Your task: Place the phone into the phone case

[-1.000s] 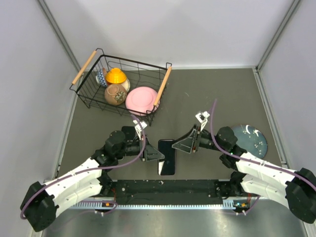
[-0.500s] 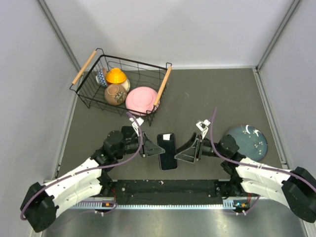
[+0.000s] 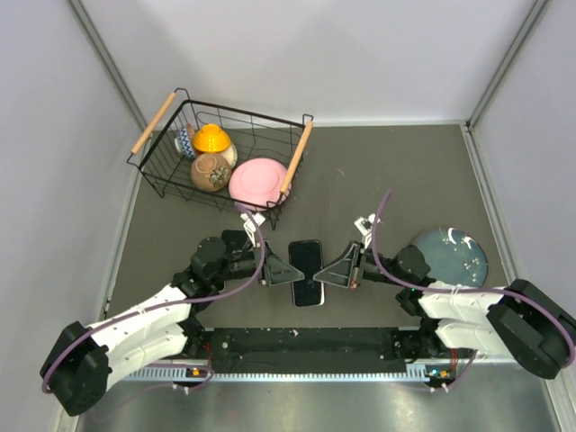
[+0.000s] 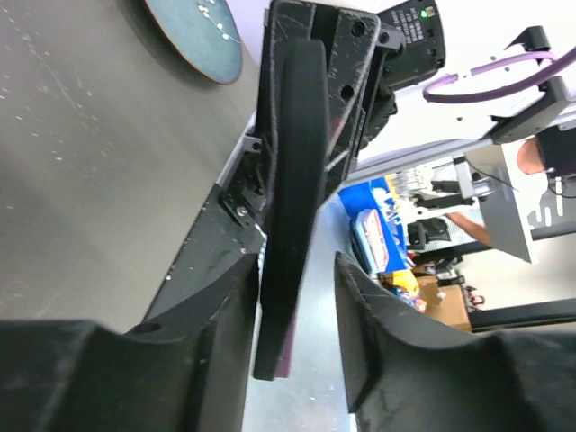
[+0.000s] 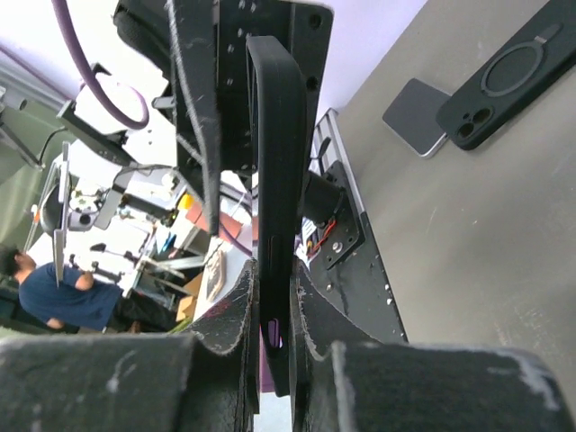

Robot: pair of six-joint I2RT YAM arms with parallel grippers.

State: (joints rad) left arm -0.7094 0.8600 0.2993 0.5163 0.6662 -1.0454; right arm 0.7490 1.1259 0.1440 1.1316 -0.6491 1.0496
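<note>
A black phone case [image 3: 306, 268] with a dark screen facing up hangs above the table between my two grippers. My right gripper [image 3: 328, 272] is shut on its right edge; in the right wrist view my right gripper [image 5: 274, 288] clamps the case [image 5: 274, 135] edge-on, with purple showing through a side slot. My left gripper [image 3: 288, 274] is at the left edge. In the left wrist view my left gripper [image 4: 297, 270] is open: one finger touches the case [image 4: 292, 162], the other stands apart.
In the right wrist view, a second black case with a ring [image 5: 504, 76] and a flat grey slab [image 5: 416, 115] lie on the table. A wire basket [image 3: 243, 112] with bowls stands at the back left. A blue plate [image 3: 450, 255] lies at the right.
The case was held above the table by the left gripper. The right gripper came down and in onto its right edge, and the case now sits slightly further back, held by the right gripper alone.
</note>
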